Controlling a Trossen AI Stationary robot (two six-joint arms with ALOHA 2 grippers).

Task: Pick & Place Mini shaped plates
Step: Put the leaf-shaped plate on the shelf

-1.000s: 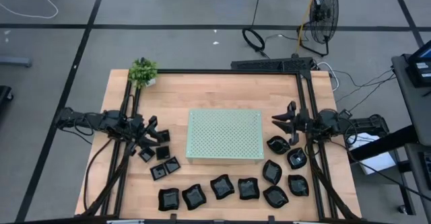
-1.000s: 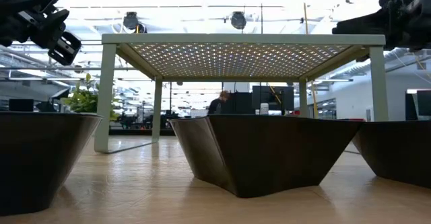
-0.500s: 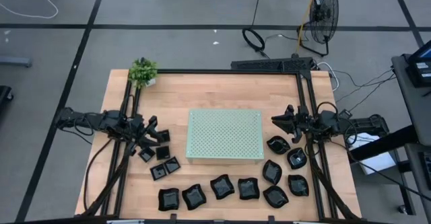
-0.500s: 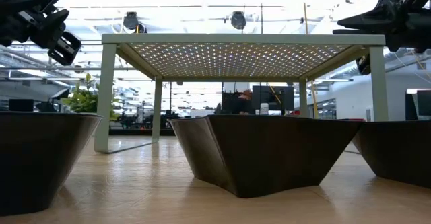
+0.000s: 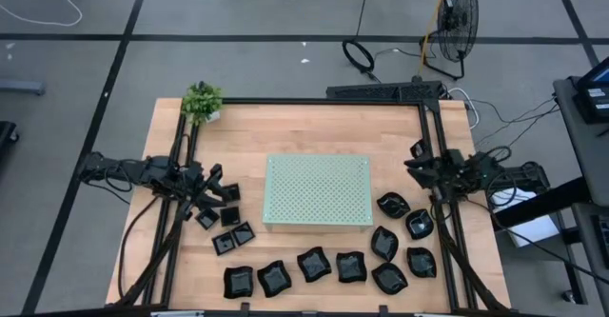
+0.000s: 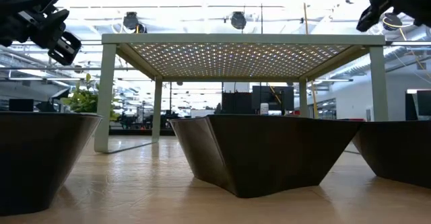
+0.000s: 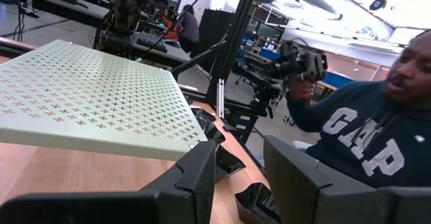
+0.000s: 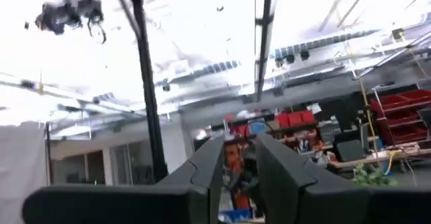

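Several glossy black mini plates lie flat on the wooden table. Small squares (image 5: 228,215) sit near the left arm, wavy-edged ones (image 5: 314,264) run along the near edge, and leaf-like ovals (image 5: 392,204) lie on the right. My left gripper (image 5: 215,186) hovers open beside the small squares and faces the green board; its fingers (image 7: 202,177) hold nothing. My right gripper (image 5: 415,157) is open and raised near the table's right edge, above and behind the oval plates, pointing up at the ceiling (image 8: 239,163). In the low view the left gripper (image 6: 59,41) and the right gripper (image 6: 374,9) both stand high.
A pale green perforated board (image 5: 317,190) on legs stands mid-table, and three plates (image 6: 262,150) fill the low view in front of it. A small potted plant (image 5: 202,101) sits at the far left corner. A person in a dark sweatshirt (image 7: 377,136) is beyond the table's right side.
My right gripper has drawn back toward the table's right edge, risen and tipped its fingers upward. The left arm and all plates have kept still.
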